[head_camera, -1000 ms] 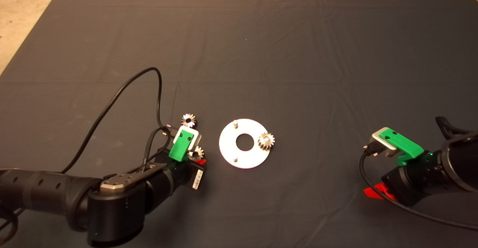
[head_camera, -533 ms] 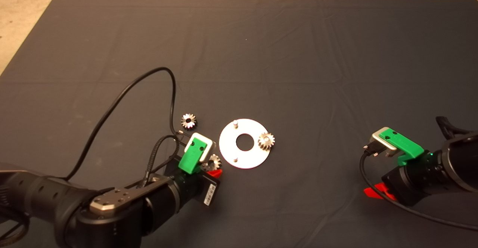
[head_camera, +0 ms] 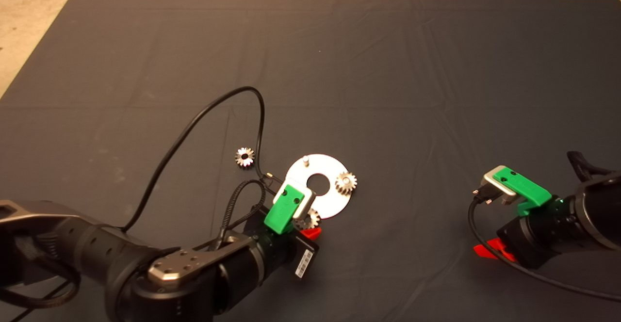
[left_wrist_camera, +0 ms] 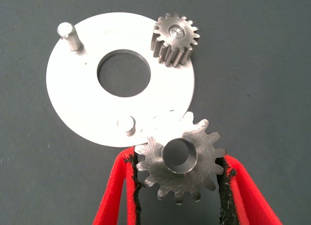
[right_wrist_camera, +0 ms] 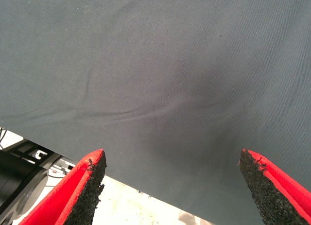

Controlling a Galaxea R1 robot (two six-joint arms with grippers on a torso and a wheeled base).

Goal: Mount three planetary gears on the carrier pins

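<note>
- The left gripper point(left_wrist_camera: 180, 186) is clamping one of the planetary gears point(left_wrist_camera: 181, 159) by its toothed rim, one pad point(left_wrist_camera: 133, 186) on each side, bore facing up and left clear
- Just ahead of its fingertips the disc point(left_wrist_camera: 87, 113) is lying flat on the mat point(head_camera: 388, 70); the nearest of the carrier pins point(left_wrist_camera: 126, 124) is standing bare a little beyond the held gear's edge and off to one side, a second bare pin point(left_wrist_camera: 68, 34) is standing at the far rim, and the third is already wearing a gear point(left_wrist_camera: 175, 38)
- The last loose gear point(head_camera: 245, 157) is sitting on the mat, well off to the side of the claw
- Handling, as a judgement: the gear is looking like solid steel (dense for its size, rigid, slick), so gripping across the teeth is giving the pads something to bite; the disc is seeming thin and free to slide if nudged
- The right gripper point(right_wrist_camera: 170, 186) is waiting with fingers spread wide, holding nothing, over the mat's edge far from the work
</note>
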